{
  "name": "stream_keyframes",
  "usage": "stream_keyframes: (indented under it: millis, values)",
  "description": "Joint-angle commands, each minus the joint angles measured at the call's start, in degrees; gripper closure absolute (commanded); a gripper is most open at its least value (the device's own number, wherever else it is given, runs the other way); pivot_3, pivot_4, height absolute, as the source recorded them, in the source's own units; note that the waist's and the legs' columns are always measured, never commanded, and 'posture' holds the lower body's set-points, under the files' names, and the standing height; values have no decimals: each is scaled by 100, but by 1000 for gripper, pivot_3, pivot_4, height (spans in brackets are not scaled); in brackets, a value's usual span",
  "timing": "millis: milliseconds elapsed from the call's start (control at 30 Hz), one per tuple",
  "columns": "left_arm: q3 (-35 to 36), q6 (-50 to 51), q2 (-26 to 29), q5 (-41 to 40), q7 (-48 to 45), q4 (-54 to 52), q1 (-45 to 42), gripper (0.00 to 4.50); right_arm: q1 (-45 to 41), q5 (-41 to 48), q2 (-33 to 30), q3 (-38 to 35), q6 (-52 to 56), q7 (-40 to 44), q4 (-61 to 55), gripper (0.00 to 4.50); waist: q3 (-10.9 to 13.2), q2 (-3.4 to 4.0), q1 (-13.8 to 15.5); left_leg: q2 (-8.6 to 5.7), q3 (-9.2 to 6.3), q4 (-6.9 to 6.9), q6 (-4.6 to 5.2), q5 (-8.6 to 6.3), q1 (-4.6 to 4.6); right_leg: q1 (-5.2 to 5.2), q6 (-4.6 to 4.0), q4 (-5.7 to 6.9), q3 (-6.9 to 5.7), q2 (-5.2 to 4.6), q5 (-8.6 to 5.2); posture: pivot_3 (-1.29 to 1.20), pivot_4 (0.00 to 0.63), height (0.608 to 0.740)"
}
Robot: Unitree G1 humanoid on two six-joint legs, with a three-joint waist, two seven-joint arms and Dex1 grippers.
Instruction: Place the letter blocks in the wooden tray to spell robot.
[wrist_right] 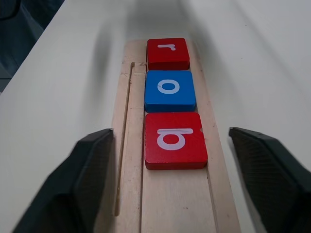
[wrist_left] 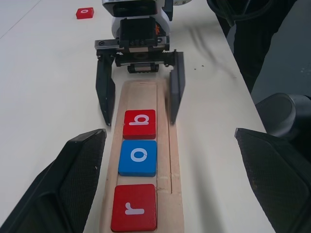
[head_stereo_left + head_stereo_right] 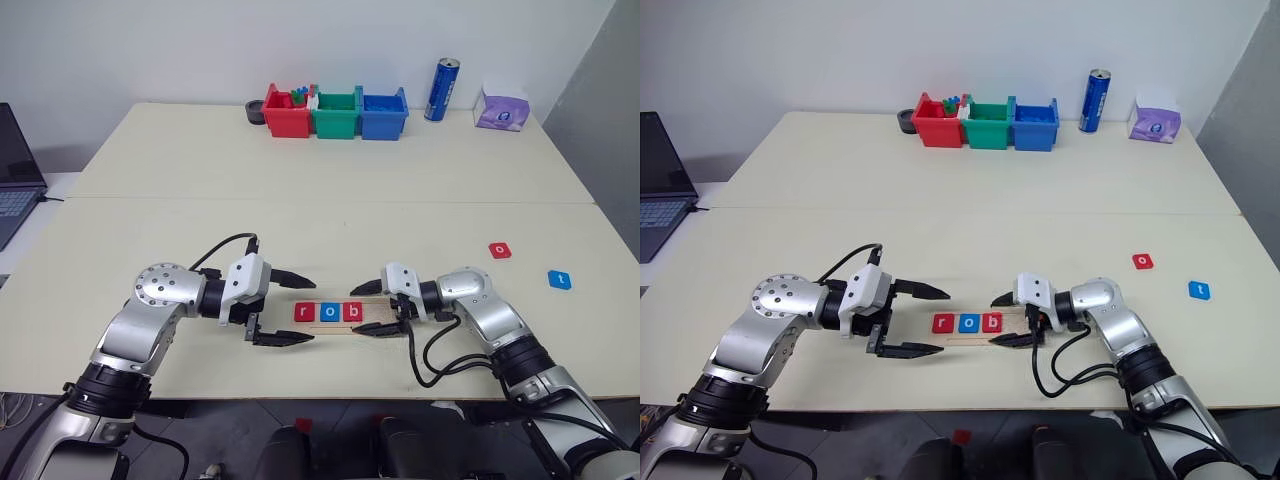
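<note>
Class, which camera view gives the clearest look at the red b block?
The right wrist view: the red b block lies close up, letter plain. The left wrist view shows it farther off; both eye views show it tiny in the wooden tray.

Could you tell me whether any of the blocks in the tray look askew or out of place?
Nothing stands out. The r, o and b blocks lie flat, in order, in the wooden tray. The loose red o and blue t sit flat on the table.
</note>
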Motion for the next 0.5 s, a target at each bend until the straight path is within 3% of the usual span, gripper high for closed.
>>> stream_keyframes:
  millis: [33,267,500]
  values:
    - [9,-94,-30,28,20,-156,-72,0,-138,211,4,-184,80,64,-102,42,0,0,0,0,0,0,0,0,0,0,0,0,0,0,0,0,150,740]
    - [-17,-82,-106,41,8,-130,-145,0,-137,540,-164,-438,642,63,-700,42,1,1,1,0,0,0,0,0,-1,0,0,0,1,0,0,0,150,740]
    - [-89,26,-354,15,168,-169,-239,0,396,956,-979,-1040,1513,-218,-2146,42,1,1,30,0,-3,1,0,0,-5,0,1,-2,-3,-5,0,0,150,740]
